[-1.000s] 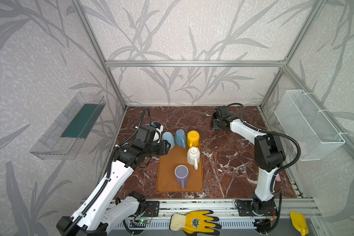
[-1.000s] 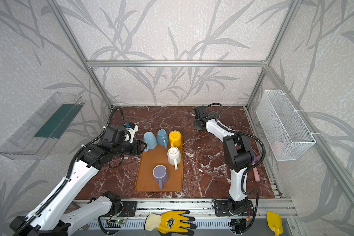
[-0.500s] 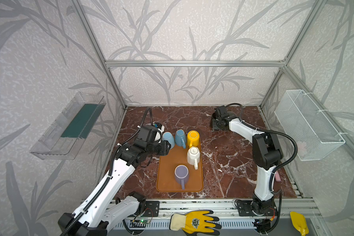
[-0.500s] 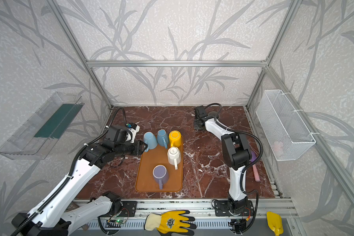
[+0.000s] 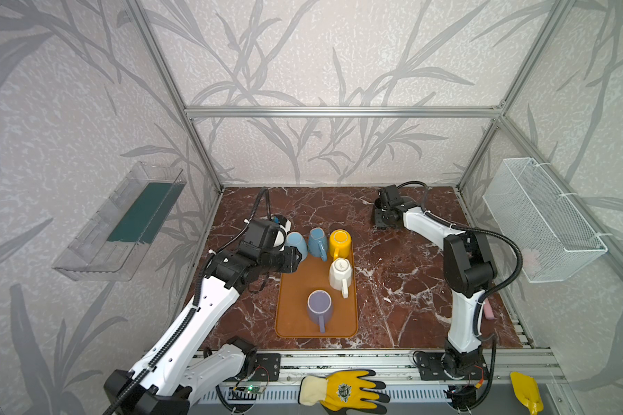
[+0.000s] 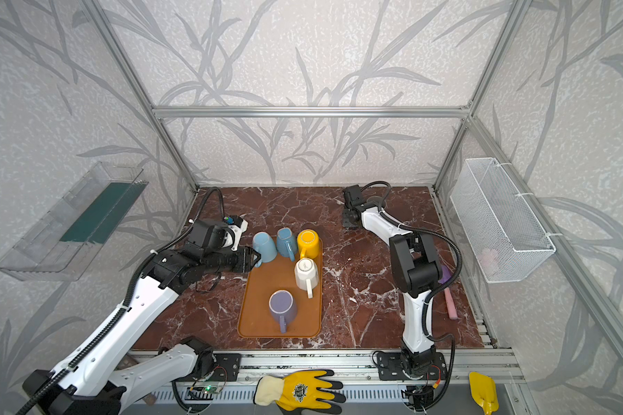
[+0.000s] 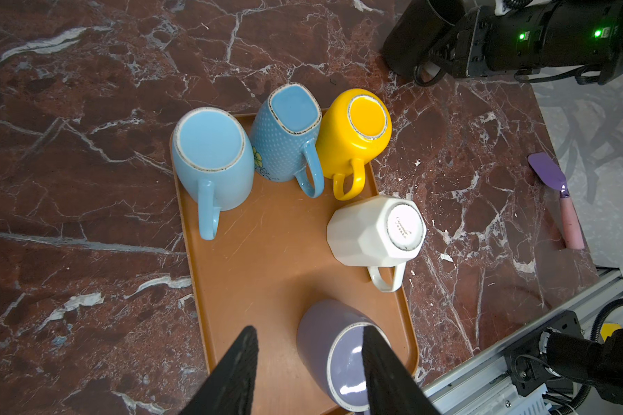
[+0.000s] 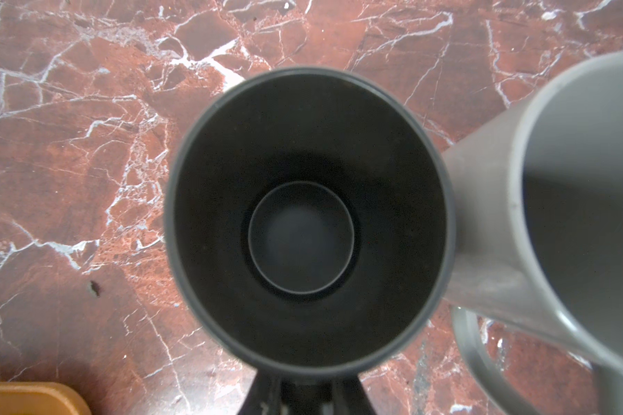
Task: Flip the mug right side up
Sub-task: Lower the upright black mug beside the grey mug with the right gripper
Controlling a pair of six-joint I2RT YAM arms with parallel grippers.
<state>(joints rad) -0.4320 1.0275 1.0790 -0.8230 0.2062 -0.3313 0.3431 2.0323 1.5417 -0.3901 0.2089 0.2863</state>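
Observation:
Five mugs stand bottom up on the orange tray (image 5: pixel 295 323): light blue (image 5: pixel 297 242), dotted blue (image 5: pixel 317 240), yellow (image 5: pixel 340 240), white (image 5: pixel 340 273) and purple (image 5: pixel 319 305). My left gripper (image 5: pixel 295 260) hovers open high above the tray, holding nothing. In the left wrist view its fingertips (image 7: pixel 240 359) frame bare tray and the purple mug (image 7: pixel 335 345). At the back of the table my right gripper (image 8: pixel 304 388) is shut on the handle of a black mug (image 8: pixel 303 222), which stands mouth up.
A grey mug (image 8: pixel 572 179) stands mouth up right beside the black one. A purple and pink spatula (image 5: pixel 488 310) lies by the right edge. A wire basket (image 5: pixel 540 219) hangs on the right wall and a clear shelf (image 5: pixel 123 222) on the left wall. A yellow glove (image 5: pixel 342 391) lies on the front rail.
My left gripper has barely moved. The right arm's elbow has shifted slightly; its gripper stays on the black mug.

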